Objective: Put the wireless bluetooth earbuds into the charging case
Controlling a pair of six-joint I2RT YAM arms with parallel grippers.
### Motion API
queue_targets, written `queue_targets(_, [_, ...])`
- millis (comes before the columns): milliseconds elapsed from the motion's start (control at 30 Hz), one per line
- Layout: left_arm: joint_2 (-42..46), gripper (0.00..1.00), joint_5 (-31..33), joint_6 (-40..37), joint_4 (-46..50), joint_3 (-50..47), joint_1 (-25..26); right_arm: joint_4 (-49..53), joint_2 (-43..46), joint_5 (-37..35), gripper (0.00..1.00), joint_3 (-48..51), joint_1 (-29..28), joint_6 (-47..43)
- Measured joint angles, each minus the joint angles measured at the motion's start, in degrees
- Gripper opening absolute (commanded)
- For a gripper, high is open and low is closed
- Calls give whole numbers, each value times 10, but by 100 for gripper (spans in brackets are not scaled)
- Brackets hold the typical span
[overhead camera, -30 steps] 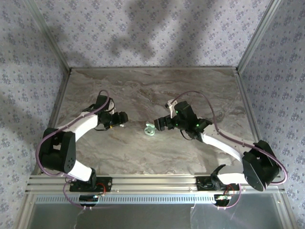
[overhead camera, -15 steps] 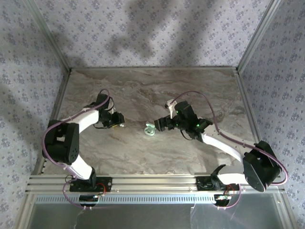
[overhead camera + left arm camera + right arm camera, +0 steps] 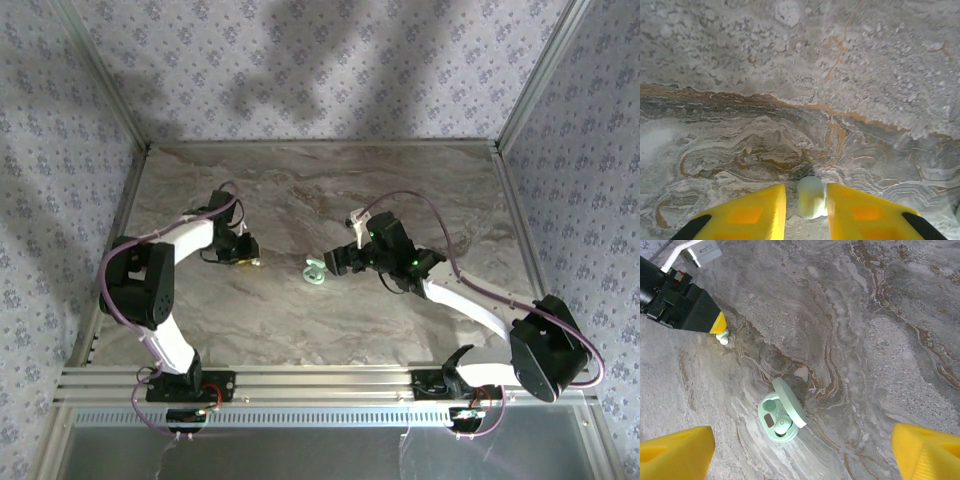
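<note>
My left fingers (image 3: 750, 212) are drawn close, the loose earbud (image 3: 811, 197) between the tips, nearly filling the gap. Pinched or not, I can't tell. My right fingers (image 3: 677, 450) are spread wide over the open case (image 3: 790, 402) on the desk (image 3: 880, 340). The right wrist view adds a second earbud (image 3: 782, 426) seated in the case, well apart from the loose one.

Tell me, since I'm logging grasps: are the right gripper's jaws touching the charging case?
Apart. The right wrist view shows the charging case lying open on the table, bare marble between it and both wide-open jaws of the right gripper.
</note>
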State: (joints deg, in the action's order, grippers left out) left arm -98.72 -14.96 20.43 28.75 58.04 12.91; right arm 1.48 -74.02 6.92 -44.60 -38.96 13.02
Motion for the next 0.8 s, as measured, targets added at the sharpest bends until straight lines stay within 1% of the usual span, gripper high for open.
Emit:
queue_targets(467, [-16, 29, -5, -9, 1, 3, 8, 0, 0, 0, 92, 0, 0, 0])
queue_targets(800, [-26, 25, -5, -9, 8, 15, 10, 0, 0, 0, 92, 0, 0, 0])
